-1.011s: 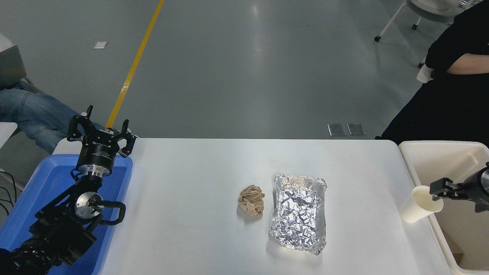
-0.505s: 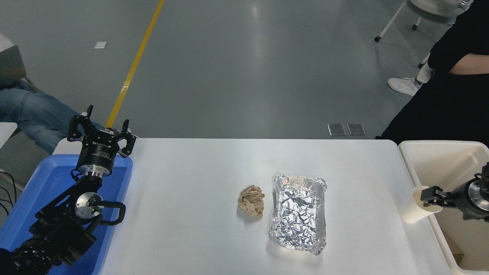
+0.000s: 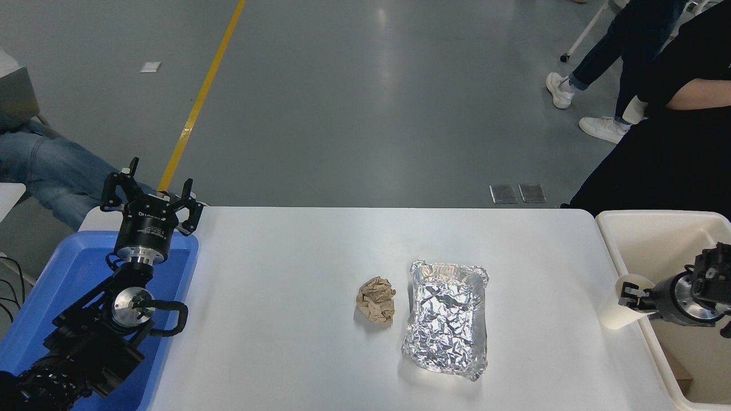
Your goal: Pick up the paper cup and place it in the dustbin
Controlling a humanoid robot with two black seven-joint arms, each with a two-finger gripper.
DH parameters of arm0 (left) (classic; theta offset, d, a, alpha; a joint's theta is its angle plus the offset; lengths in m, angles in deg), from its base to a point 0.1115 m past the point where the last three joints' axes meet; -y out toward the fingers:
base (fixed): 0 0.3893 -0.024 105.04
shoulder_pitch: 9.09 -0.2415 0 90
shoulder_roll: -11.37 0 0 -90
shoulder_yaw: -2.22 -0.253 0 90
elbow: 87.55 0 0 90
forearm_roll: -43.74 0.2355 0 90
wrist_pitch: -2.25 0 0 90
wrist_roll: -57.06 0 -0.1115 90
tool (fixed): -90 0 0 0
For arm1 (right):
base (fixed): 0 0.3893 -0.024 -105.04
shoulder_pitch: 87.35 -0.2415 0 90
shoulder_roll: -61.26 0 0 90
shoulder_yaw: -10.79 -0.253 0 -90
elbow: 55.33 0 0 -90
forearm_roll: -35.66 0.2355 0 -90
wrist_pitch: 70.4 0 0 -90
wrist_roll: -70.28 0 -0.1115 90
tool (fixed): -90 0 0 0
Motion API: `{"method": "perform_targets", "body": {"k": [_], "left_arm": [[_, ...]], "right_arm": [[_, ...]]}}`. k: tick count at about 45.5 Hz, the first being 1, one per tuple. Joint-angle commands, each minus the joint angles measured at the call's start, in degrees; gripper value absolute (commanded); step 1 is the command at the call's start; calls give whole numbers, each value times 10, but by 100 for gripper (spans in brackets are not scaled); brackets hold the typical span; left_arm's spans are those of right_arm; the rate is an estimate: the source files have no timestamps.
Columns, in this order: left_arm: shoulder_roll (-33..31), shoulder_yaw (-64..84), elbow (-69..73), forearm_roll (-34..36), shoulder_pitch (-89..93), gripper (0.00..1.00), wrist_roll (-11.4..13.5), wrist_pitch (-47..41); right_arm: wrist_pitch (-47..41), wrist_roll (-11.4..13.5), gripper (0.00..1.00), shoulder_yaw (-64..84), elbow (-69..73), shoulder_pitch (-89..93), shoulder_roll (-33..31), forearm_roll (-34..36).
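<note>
Cup (image 3: 615,311): small cream-white paper, tapered, smooth matte wall, unmarked, upright with its mouth up. It is at the table's (image 3: 285,297) right edge, touching or just beside the bin's (image 3: 614,228) left rim, not inside. Right gripper (image 3: 631,295) comes in from the right edge over the bin, black fingers clenched on the cup's rim; silver round wrist joint behind it.

Bin: large rectangular beige plastic, smooth walls, thick rounded rim, off the table's right end; something brown at its bottom, unclear what.

Table: white, flat, matte, rounded corners.

Paper ball (image 3: 376,300): crumpled brown, creased, mid-table. Just right of it, apart, foil tray (image 3: 446,319): silver, crinkled, shiny, rectangular with a wavy rim.

Blue tray (image 3: 51,285): glossy plastic, rounded rim, at the table's left. Left gripper (image 3: 151,197) is parked above its far edge, black fingers spread wide, holding nothing.

People stand on the grey floor at the far right, one in black; jeans-clad legs at far left.
</note>
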Motion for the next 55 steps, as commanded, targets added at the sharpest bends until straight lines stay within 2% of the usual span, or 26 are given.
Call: {"method": "perform_targets", "body": {"k": [1,14,24,31,39,50,55], "left_arm": [[0,0,0,0,0,99,0,0],[0,0,0,0,0,99,0,0],[0,0,0,0,0,99,0,0],[0,0,0,0,0,99,0,0],[0,0,0,0,0,99,0,0],[0,0,0,0,0,99,0,0],[0,0,0,0,0,99,0,0]], "right_arm": [[11,-19,0,0,4,-23,-7,0],[8,-20,0,8,34,-91,-45,-7],[-2,-23,0,64,120,-220,-97,-21],[-62,-35,0,110,187,-362,-134,-23],[-126,-36,0,118,208,-474,-156,-24],[-197,-35,0,118,208,-588,-174,-24],[-203,-35,0,118,208,-598,-180,-24]]}}
